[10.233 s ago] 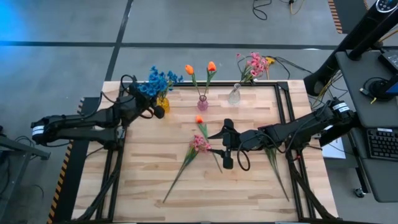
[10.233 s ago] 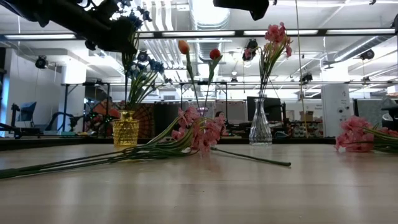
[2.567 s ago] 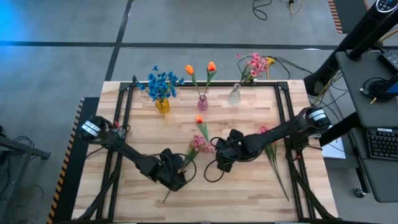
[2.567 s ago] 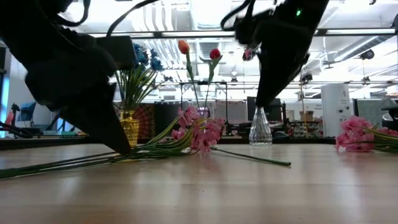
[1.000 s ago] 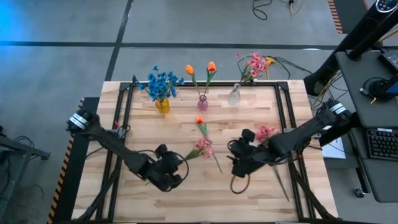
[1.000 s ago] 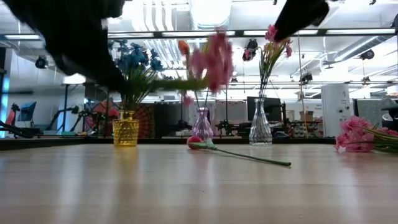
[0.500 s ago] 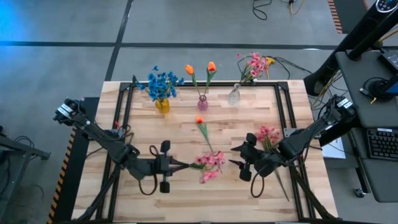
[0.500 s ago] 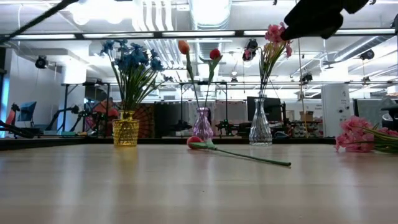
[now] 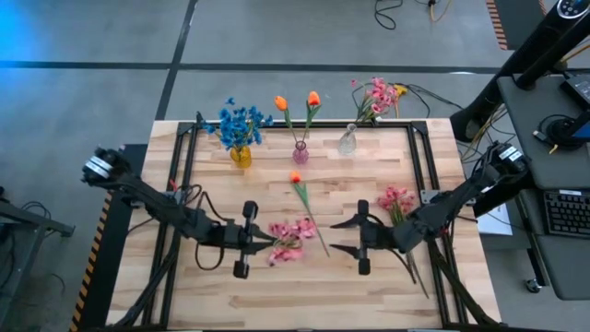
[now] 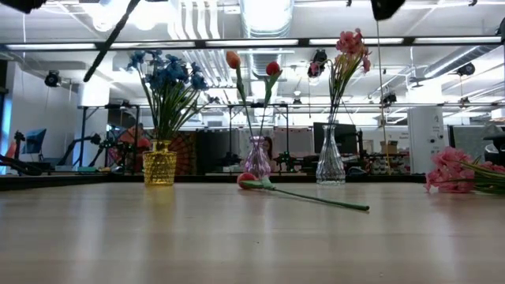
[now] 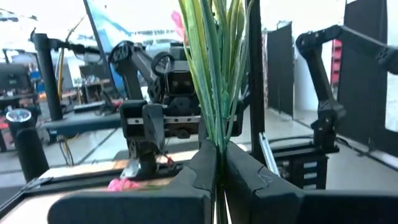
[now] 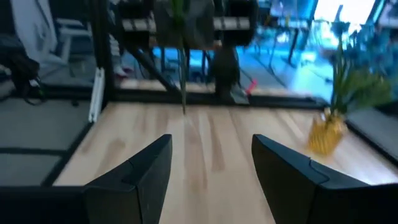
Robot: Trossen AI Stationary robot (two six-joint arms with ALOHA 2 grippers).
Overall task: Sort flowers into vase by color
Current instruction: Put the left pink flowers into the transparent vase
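Observation:
My left gripper [image 9: 262, 238] is shut on a pink blossom spray [image 9: 289, 240] over the middle of the table, held too high for the low view. My right gripper [image 9: 337, 236] is open and faces it from the right, a short gap away, touching nothing. An orange tulip [image 9: 298, 181] lies flat on the wood behind them. More pink sprays [image 9: 397, 198] lie to the right. At the far edge stand a yellow vase with blue blooms [image 9: 240, 152], a pink vase with orange tulips [image 9: 300, 153] and a clear vase with pink sprays [image 9: 348, 141]. My left gripper pinches the spray's bundle of green stalks [image 11: 219, 134] between its two fingers [image 11: 200, 163]. The fingers come level from the table's left and lie across the stalks. The spray is lifted clear and stands roughly upright, its blossoms above the fingers.
The three vases line the far edge, shown in the low view as yellow vase [image 10: 159, 164], pink vase [image 10: 257, 161] and clear vase [image 10: 330, 166]. The lying tulip's stem [image 10: 316, 199] runs toward the near right. Bare wood [image 9: 304, 290] lies along the near edge.
My left gripper has lifted the pink spray, carrying it up out of the low view, and has turned to point level toward the right. The spray now stands upright instead of slanting. My right gripper still faces left toward it.

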